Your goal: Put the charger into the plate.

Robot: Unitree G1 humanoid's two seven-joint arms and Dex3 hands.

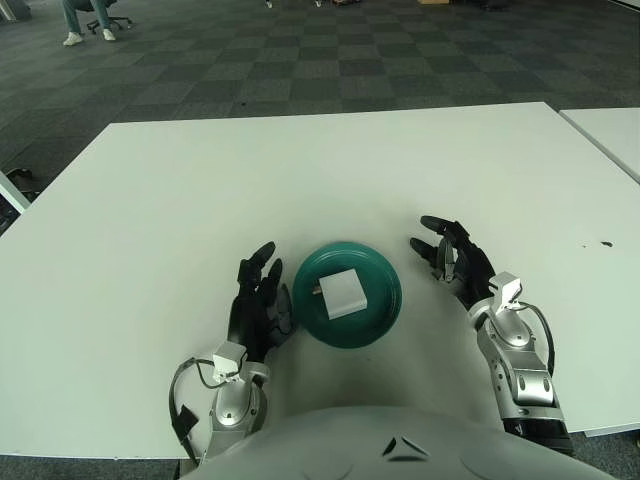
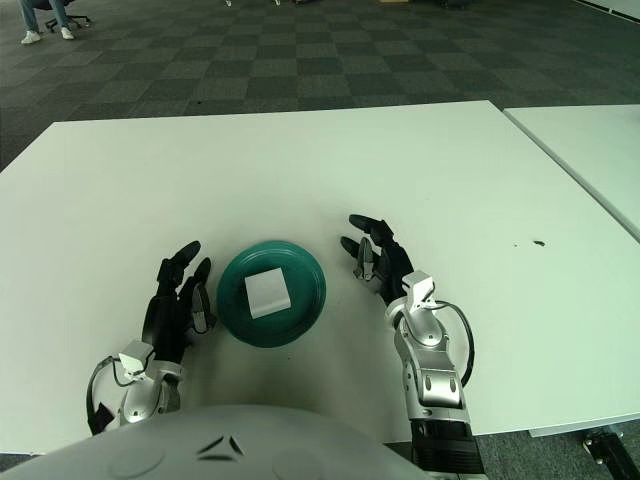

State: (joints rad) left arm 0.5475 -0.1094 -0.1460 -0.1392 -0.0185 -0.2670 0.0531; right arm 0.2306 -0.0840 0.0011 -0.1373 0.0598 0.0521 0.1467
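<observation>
In the left eye view, we see the white charger (image 1: 343,294) lying inside the green plate (image 1: 385,275) on the white bench (image 1: 300,180). Our left robot hand (image 1: 262,300) sits just beside the plate's left rim, fingers relaxed and holding nothing. In the right eye view, our right robot hand (image 2: 380,258) shows just right of the plate, apart from it, fingers spread and empty.
</observation>
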